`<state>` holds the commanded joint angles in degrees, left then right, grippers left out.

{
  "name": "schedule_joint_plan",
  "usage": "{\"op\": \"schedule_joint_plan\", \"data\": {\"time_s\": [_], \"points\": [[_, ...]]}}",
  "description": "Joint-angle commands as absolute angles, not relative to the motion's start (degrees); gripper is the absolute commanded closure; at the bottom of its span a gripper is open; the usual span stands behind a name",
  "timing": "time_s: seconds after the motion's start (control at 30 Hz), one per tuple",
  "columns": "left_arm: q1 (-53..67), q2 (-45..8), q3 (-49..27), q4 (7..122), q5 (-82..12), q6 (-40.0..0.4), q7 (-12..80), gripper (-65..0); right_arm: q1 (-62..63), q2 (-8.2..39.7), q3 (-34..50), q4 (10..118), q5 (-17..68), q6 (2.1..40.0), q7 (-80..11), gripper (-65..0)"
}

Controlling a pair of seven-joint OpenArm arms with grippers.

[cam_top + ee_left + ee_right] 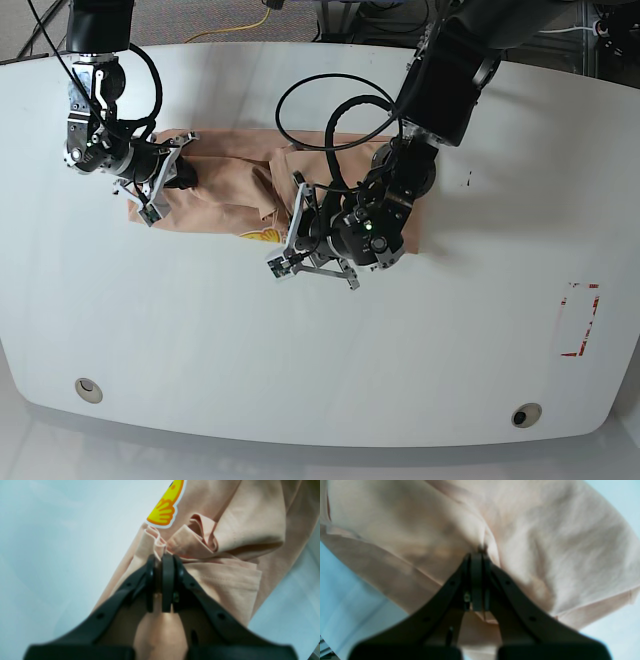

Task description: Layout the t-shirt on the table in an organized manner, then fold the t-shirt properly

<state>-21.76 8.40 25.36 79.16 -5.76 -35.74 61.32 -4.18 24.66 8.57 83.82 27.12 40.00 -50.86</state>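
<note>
Spreading is underway: the peach short-sleeved cotton t-shirt point(230, 190) lies bunched on the glossy white counter point(320, 370), left gripper point(161, 555) and right gripper point(478, 552) each pinching fabric. Next, I judge, pull apart to flatten.

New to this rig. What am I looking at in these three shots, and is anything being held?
It is a two-armed robot working over a white table. The base view looks down from above; the other two come from cameras mounted on each wrist, looking along the black grippers. A peach t-shirt lies bunched on the table, its yellow print partly showing. The left gripper is shut on a gathered fold of the t-shirt near the print. The right gripper is shut on the cloth too. A red tape mark sits off to the side, unused.
</note>
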Motion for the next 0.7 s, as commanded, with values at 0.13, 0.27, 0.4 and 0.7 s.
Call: {"op": "schedule_joint_plan", "data": {"time_s": [0.13, 0.27, 0.4, 0.7], "points": [[-21.67, 8.4, 25.36, 79.16, -5.76, -35.82, 61.32, -0.6, -4.18, 24.66, 8.57, 83.82, 27.12, 40.0, -50.86, -0.5], [-21.67, 8.4, 25.36, 79.16, -6.02, -36.09, 61.41, -8.6, -4.09, 24.66, 8.57, 83.82, 27.12, 40.0, -50.86, -0.5], [-21.49, 8.4, 25.36, 79.6, -6.02, -36.09, 61.49, -27.2, -4.09, 24.66, 8.57, 83.82, 27.12, 40.0, -50.86, -0.5], [-21.41, 8.4, 25.36, 86.81, -6.11, -36.09, 64.13, -48.9, -4.09, 24.66, 8.57, 83.82, 27.12, 40.0, -50.86, -0.5]]}}
